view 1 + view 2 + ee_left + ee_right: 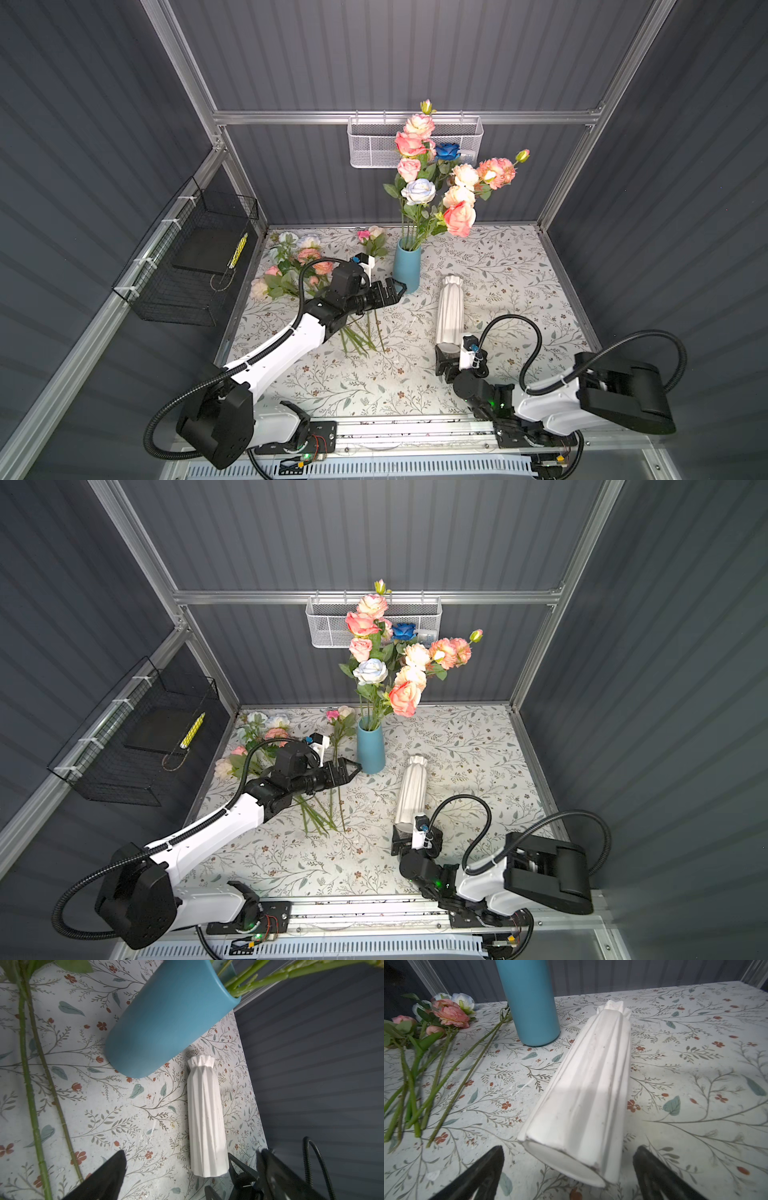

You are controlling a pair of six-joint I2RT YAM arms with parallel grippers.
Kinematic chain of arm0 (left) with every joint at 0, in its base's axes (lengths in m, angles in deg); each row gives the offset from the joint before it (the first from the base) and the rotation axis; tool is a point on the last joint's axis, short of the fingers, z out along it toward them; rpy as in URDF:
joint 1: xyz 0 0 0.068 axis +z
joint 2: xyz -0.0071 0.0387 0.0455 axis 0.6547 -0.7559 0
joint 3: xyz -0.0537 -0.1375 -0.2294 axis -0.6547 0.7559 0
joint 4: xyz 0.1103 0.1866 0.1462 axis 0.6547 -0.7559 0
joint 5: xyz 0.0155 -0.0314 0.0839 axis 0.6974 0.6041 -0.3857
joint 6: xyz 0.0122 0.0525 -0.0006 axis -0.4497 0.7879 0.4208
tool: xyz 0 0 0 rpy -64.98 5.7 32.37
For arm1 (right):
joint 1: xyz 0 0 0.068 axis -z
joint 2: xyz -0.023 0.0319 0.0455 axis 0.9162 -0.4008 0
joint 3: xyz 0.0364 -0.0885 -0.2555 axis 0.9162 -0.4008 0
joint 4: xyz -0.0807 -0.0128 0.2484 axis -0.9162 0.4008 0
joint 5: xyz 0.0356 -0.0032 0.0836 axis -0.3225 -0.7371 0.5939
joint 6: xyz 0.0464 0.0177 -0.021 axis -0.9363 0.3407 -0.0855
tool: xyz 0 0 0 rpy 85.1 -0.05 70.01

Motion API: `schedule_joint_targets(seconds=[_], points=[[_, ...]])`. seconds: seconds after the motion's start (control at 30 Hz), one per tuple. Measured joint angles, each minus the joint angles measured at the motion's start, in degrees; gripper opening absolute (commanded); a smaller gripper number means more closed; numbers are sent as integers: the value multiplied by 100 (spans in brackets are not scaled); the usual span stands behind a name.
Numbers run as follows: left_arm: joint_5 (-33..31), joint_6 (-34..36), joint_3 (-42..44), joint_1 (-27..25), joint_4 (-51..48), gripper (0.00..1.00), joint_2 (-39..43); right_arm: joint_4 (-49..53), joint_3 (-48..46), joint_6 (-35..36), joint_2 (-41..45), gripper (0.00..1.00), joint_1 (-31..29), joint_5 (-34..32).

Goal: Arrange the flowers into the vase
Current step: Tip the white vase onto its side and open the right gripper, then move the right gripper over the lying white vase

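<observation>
A blue vase (407, 266) (370, 746) (166, 1018) (531, 1001) stands upright at the back middle, with several pink, peach, pale blue and deep blue flowers (436, 178) (395, 663) in it. More flowers (299, 266) (257, 737) (448, 1012) lie on the table to its left, stems (29, 1084) toward the front. A white ribbed vase (451, 309) (411, 789) (205, 1118) (583, 1088) lies on its side. My left gripper (397, 291) (351, 771) (191, 1152) is open and empty by the blue vase's foot. My right gripper (446, 361) (401, 839) (569, 1149) is open, straddling the white vase's base with gaps on both sides.
A white mesh basket (374, 141) hangs on the back wall behind the blooms. A black wire basket (195, 257) hangs on the left wall. The floral-patterned table (519, 291) is walled in on three sides by a metal frame.
</observation>
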Motion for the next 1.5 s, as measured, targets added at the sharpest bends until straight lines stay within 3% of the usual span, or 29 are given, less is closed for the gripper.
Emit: schedule_joint_targets(seconds=[0.17, 0.27, 0.4, 0.57, 0.73, 1.07, 1.5], points=[[-138, 4, 57, 0, -66, 100, 11, 2400, 446, -741, 1751, 99, 424, 809], [-166, 46, 79, 0, -103, 100, 87, 3501, 774, -1029, 2850, 99, 1351, 1602], [-160, 66, 162, 0, -96, 100, 256, 4719, 1316, -1257, 3456, 99, 2802, 2745], [-133, 101, 466, 0, -66, 100, 448, 5637, 2514, -1300, 2319, 99, 4260, 4435], [-46, 155, 741, 0, -63, 100, 717, 5901, 3390, -1335, 1078, 99, 4470, 5265], [42, 201, 1062, 0, -39, 100, 1325, 6752, 4905, -1360, -940, 99, 5178, 5611], [61, 201, 1368, 4, 68, 100, 1534, 7226, 6192, -994, -2857, 99, 5222, 5689]])
